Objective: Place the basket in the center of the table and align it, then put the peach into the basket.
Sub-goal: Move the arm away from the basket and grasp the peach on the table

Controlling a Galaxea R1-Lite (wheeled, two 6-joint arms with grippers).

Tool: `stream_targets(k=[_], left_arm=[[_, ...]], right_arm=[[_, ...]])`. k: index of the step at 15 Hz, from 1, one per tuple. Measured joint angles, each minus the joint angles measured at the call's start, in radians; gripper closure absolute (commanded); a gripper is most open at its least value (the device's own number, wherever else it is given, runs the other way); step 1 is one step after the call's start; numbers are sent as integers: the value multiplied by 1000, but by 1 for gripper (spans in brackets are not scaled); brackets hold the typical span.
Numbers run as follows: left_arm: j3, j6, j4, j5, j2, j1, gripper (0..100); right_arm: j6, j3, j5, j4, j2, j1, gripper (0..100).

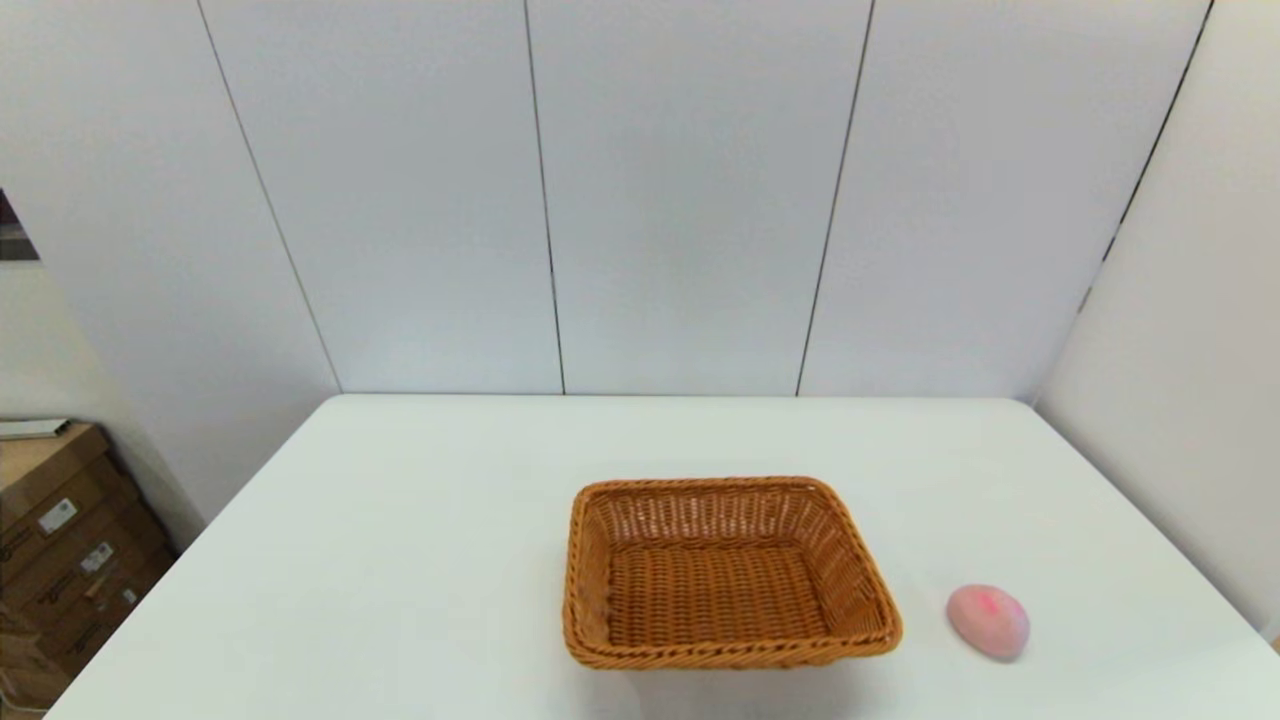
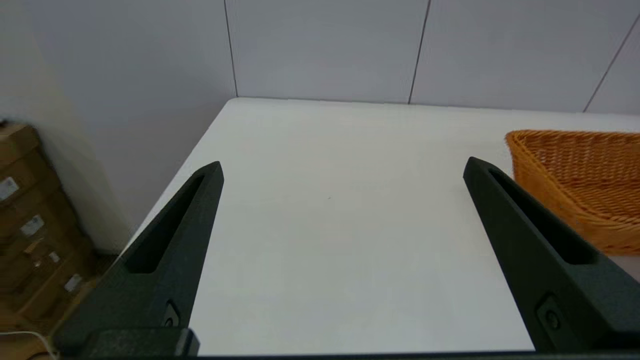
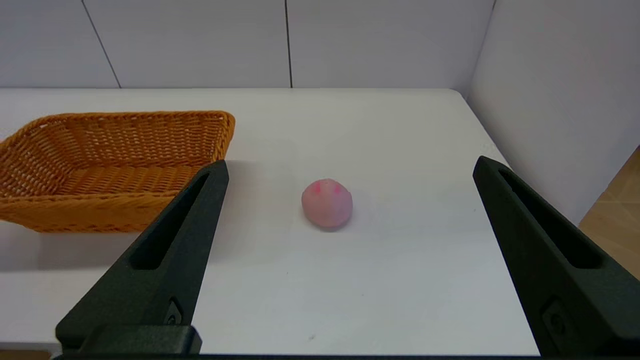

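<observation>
The left claw (image 2: 342, 170) and right claw (image 3: 350, 167) both hang spread apart over the white tabletop (image 1: 400, 560). The small pale-pink peach (image 3: 327, 202) lies ahead between the right claw's fingers, blush upward. The empty rectangular orange-brown wicker basket (image 1: 728, 572) sits beyond the claws, between them, long axis crosswise.

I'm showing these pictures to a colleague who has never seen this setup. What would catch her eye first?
The orange-brown basket stands out first, sitting empty near the front middle of the white table. Next comes the small pink peach, lying on the table to the basket's right, apart from it. In the wrist views, the left gripper and right gripper are both open and hold nothing, the right one facing the peach.
</observation>
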Motion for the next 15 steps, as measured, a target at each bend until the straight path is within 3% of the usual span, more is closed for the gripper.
stream_targets(k=[5, 11, 13, 15], left_arm=[[0, 7, 38, -5, -1, 0, 0], [0, -10, 38, -4, -1, 0, 0], [0, -15, 38, -4, -1, 0, 0], [0, -23, 38, -4, -1, 0, 0]], right_arm=[[1, -117, 6, 4, 307, 2, 0], [-49, -240, 6, -10, 969, 21, 0], [-72, -274, -13, -63, 1197, 32, 0], [-82, -297, -52, -168, 1402, 40, 0]])
